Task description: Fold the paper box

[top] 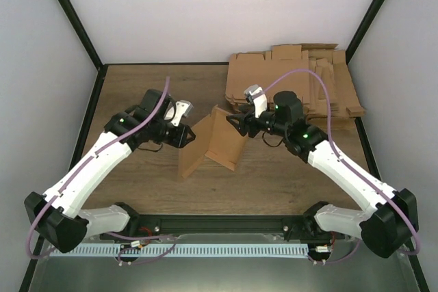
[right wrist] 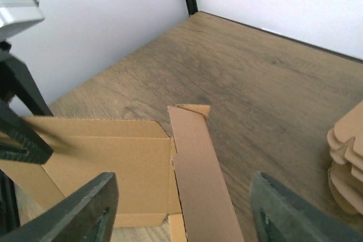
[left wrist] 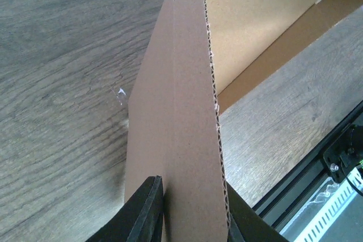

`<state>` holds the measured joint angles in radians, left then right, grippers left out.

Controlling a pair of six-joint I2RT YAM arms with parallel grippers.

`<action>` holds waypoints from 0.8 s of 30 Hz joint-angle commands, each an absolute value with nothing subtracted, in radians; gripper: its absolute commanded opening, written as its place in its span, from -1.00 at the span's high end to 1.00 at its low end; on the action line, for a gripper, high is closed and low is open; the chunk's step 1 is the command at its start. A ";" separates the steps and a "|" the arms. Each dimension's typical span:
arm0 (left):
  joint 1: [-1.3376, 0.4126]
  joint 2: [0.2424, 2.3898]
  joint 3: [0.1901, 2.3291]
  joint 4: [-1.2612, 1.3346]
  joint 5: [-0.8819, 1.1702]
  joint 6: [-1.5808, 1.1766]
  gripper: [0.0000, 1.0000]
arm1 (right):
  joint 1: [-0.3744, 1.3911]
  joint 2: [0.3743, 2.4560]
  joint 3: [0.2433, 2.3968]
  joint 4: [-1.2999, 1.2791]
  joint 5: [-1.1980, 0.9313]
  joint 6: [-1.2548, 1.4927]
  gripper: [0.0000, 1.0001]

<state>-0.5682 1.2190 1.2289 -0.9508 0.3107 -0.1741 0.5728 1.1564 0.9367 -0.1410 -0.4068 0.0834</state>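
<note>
The box (top: 212, 143) is being pinched upright by the left gripper (left wrist: 190, 196), presumably so the wide-open right gripper (right wrist: 181, 196) can fold it.

Left end effector (left wrist: 191, 190) narrow, right (right wrist: 184, 181) wide.

a plain brown paper box (top: 222, 138), only partly folded, stands on edge about midway between the left and right edges of the wooden table (top: 137, 87), with none of its big faces lying flat on the surface. two broad panels rise upright and meet at an angle along a crease, the left one tilted and showing its raw corrugated cut edge (left wrist: 214, 83) up close. a long narrow flap (right wrist: 198, 174) with a small bent tip runs beside a wide panel, a slit dividing the two.
</note>
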 commanded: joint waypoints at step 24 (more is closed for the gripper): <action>-0.568 1.167 1.192 -0.933 0.351 -0.137 0.51 | 0.676 1.250 1.134 -0.403 -0.238 -0.061 -0.28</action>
